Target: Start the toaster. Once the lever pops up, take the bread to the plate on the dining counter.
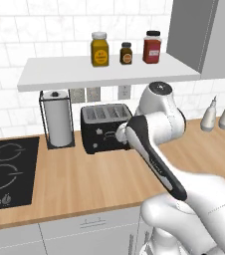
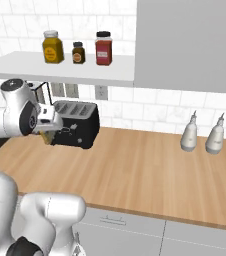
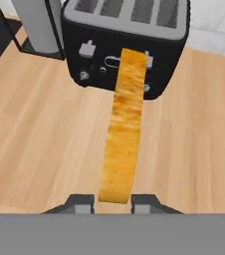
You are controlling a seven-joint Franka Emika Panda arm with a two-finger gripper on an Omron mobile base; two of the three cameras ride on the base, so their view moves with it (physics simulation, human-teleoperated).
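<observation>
One bread slice (image 3: 123, 129) is clamped in the tool (image 3: 113, 203), before one four-slot toaster (image 3: 127, 35).

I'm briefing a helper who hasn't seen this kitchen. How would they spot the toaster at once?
Look along the wood counter under the white wall shelf. The toaster stands against the tiled wall, just right of the paper-towel roll. It is the black box with long slots in its grey top.
</observation>
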